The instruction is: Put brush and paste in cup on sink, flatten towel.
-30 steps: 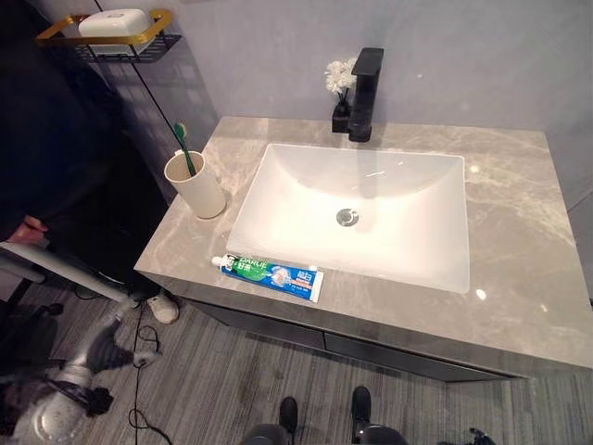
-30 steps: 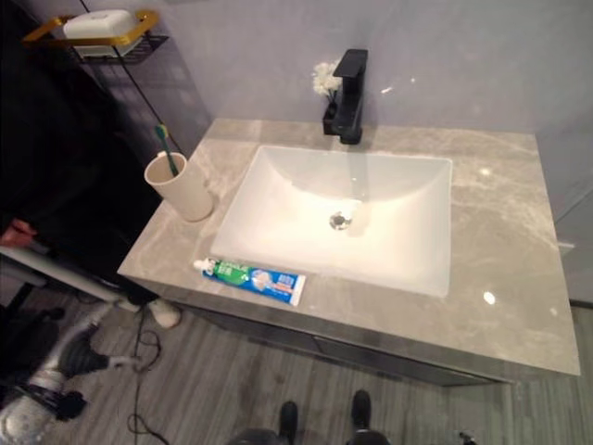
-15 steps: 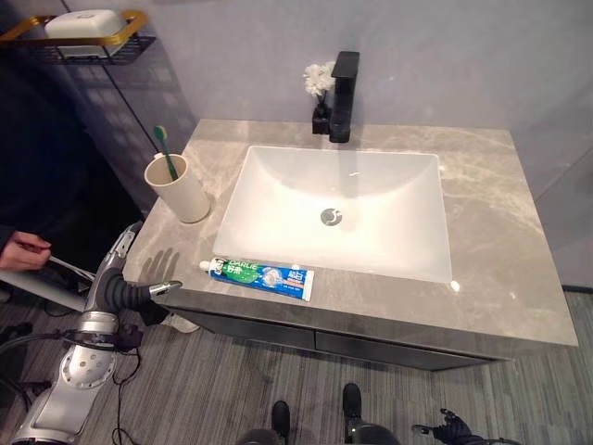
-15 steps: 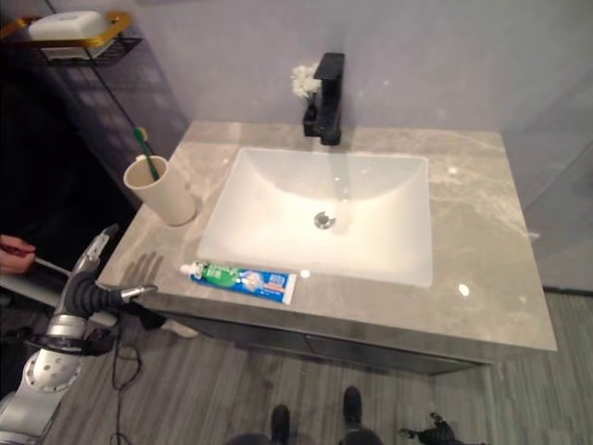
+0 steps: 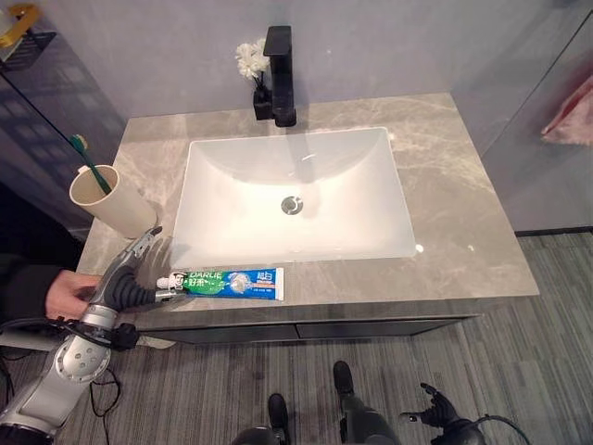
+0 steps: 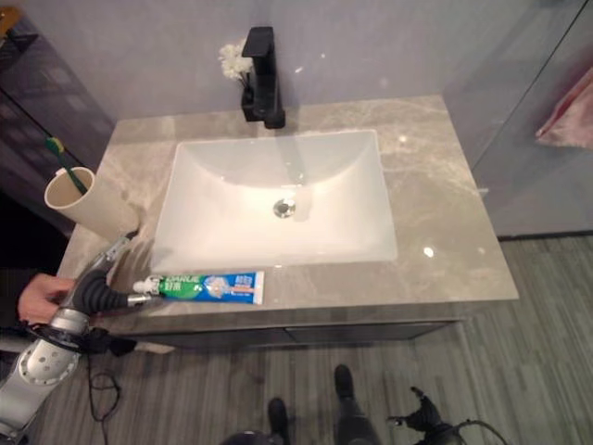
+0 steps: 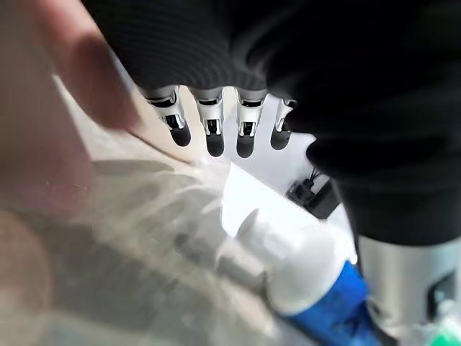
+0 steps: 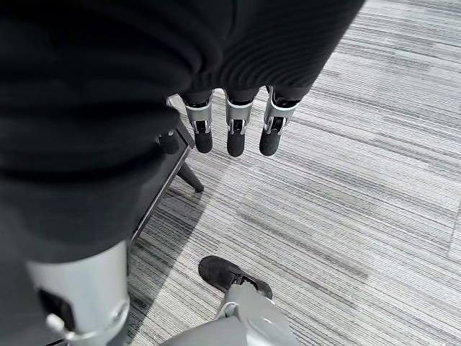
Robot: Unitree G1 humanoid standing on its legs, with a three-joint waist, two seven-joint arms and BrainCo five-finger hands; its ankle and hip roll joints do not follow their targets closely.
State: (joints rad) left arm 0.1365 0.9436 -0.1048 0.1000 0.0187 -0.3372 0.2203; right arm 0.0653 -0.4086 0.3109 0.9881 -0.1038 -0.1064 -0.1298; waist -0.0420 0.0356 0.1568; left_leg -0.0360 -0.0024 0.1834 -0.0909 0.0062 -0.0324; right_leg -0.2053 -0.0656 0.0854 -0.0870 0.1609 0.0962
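One toothbrush [image 5: 85, 161] stands in the cup [image 5: 107, 201] at the countertop's [image 5: 463, 222] left edge. My left hand [image 5: 130, 278], fingers spread, reaches the toothpaste [image 5: 232, 282] cap on the front edge. My right hand [image 8: 230, 130] hangs relaxed over floor.

Toothpaste [image 5: 229, 282] flat; toothbrush [image 5: 90, 167] in cup [image 5: 109, 198]

Your two head views look steeply down from above the front edge of the tabletop [image 5: 463, 213]; both take in the sink [image 5: 296, 199], the faucet [image 6: 261, 74] at the wall and the floor [image 5: 519, 362] below. Your left wrist view sits very close, looking along the fingers [image 7: 214, 137] across the tabletop. Your right wrist view faces down at the floor.
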